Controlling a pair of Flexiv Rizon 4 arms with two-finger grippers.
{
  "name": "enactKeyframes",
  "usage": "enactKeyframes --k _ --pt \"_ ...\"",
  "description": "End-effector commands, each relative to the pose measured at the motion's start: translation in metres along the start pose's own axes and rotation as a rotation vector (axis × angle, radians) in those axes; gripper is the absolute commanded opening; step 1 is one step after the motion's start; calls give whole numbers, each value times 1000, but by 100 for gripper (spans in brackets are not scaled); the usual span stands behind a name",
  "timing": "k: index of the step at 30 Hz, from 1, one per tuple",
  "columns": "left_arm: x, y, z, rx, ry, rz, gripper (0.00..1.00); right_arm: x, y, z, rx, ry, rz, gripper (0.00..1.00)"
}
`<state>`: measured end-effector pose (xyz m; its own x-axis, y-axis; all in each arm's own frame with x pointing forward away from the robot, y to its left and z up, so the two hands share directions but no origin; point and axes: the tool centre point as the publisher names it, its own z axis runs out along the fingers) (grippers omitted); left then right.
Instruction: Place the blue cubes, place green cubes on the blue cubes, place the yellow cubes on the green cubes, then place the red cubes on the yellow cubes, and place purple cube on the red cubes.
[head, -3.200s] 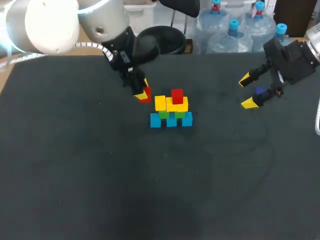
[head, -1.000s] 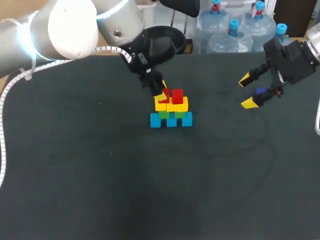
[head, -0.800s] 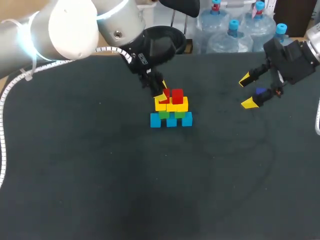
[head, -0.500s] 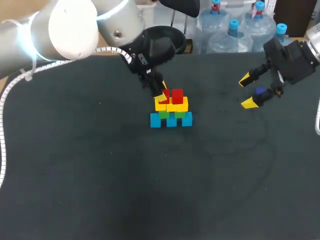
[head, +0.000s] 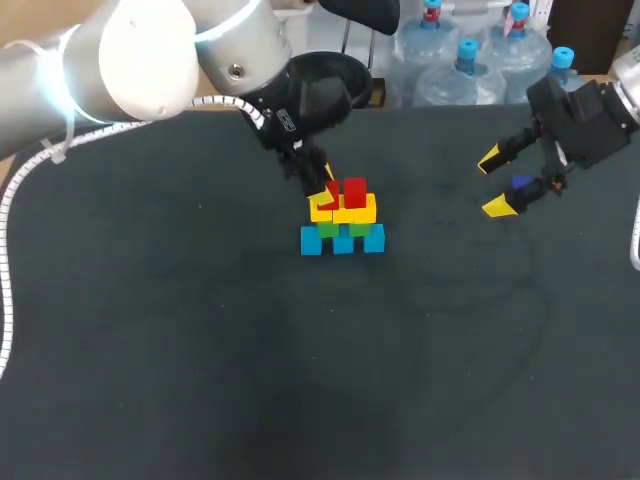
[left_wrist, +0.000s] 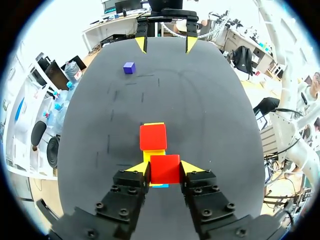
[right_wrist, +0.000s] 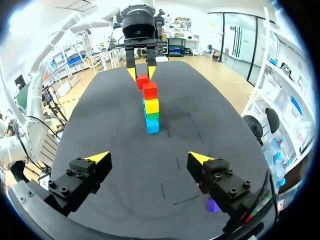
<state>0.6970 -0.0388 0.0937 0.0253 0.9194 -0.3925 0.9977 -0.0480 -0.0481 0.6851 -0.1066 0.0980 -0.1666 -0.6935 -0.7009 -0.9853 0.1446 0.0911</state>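
Note:
The stack (head: 343, 225) stands mid-table: three blue cubes (head: 311, 241) at the bottom, green cubes (head: 328, 230) on them, yellow cubes (head: 346, 211) above, and one red cube (head: 355, 191) on top at the right. My left gripper (head: 326, 190) is shut on a second red cube (left_wrist: 165, 169), which it holds over the left yellow cubes beside the first red cube (left_wrist: 153, 136). My right gripper (head: 495, 183) stands open at the far right, well above the table. The purple cube (head: 520, 182) lies on the table beside the gripper's fingers, also seen in the right wrist view (right_wrist: 213, 205).
The black table (head: 200, 350) is bare around the stack. My left arm (head: 150, 60) crosses in from the far left corner above the table.
Since the oldest frame my left gripper has carried the red cube rightwards, from beside the stack to over its yellow layer. Over the last second nothing has moved.

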Motion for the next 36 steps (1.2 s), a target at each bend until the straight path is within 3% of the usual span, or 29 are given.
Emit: enactKeyframes --k 1,36 --pt "-1 5 0 10 7 3 0 0 -1 1 -2 -2 -1 100" --pt "-2 14 3 15 17 4 0 0 -1 1 -2 -2 -1 100"
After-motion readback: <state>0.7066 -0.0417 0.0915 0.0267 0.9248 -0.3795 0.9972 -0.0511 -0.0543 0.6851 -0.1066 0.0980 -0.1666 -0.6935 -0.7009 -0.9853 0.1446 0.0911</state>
